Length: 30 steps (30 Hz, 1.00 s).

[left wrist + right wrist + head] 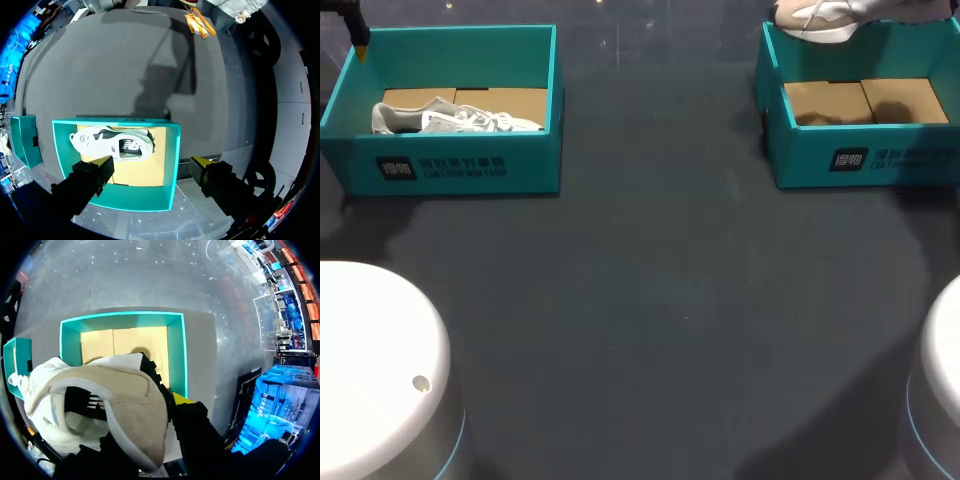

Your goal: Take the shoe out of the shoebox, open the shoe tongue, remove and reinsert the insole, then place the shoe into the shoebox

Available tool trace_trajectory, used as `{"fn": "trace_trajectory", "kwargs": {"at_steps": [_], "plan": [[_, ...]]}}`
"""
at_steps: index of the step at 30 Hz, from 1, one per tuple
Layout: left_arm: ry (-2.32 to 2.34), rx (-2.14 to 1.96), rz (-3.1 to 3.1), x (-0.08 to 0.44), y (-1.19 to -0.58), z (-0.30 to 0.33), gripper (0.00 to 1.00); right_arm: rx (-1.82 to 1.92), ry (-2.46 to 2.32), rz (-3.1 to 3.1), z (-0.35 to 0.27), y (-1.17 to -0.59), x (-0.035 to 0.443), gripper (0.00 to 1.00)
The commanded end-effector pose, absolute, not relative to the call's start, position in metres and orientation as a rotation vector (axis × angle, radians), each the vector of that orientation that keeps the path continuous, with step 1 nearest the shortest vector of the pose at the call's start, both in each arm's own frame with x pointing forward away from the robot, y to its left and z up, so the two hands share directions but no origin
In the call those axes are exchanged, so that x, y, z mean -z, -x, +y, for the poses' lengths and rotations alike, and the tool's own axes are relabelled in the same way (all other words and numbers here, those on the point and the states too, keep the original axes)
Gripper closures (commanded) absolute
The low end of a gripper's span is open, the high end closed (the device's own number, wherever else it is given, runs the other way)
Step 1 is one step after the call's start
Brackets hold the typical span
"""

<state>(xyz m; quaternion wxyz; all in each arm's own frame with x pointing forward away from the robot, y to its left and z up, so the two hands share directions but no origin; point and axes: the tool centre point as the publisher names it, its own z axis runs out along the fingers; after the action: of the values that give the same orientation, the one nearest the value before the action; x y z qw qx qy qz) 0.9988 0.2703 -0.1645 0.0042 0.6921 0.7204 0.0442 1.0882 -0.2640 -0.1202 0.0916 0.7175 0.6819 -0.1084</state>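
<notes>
The lifted shoe, a pale sneaker with a beige upper and a white sole, is held in the air over the right shoebox, whose cardboard floor lies bare. It is judged to be light, with a soft upper that gives under pressure and a stiffer sole and heel. A firm hold is best taken across the heel collar or the sole's edge, since the tongue and laces would fold and slip. The insole is likely thin and floppy, so it should be pinched at its heel end.

The shoe is grasped by the right hand. One yellow tip is seen against the shoe's side and the other is hidden behind it. The shoe sits close under the wrist, well above the box.

A second, boxed shoe lies on its side in the left shoebox. The left hand hangs above that box's near wall, fingers spread wide and grasping nothing, apart from the shoe.

Both boxes stand well apart on the dark surface.
</notes>
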Motion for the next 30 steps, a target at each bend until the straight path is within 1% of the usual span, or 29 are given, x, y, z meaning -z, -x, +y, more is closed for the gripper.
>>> {"fn": "trace_trajectory", "kwargs": {"at_steps": [1,7,19,30], "plan": [[-2.171,-0.140,2.256,0.164,-0.999,0.271,0.00,0.259,-2.103,1.985,-0.238,-1.040,0.111,1.00],[-2.171,-0.140,2.256,0.164,-0.999,0.271,0.00,0.242,-2.122,1.938,-0.197,-0.994,0.109,1.00],[-2.171,-0.140,2.256,0.164,-0.999,0.271,0.00,0.224,-2.115,1.900,-0.119,-0.919,0.119,1.00],[-2.171,-0.140,2.256,0.164,-0.999,0.271,0.00,0.226,-2.152,1.849,-0.069,-0.855,0.124,1.00]]}}
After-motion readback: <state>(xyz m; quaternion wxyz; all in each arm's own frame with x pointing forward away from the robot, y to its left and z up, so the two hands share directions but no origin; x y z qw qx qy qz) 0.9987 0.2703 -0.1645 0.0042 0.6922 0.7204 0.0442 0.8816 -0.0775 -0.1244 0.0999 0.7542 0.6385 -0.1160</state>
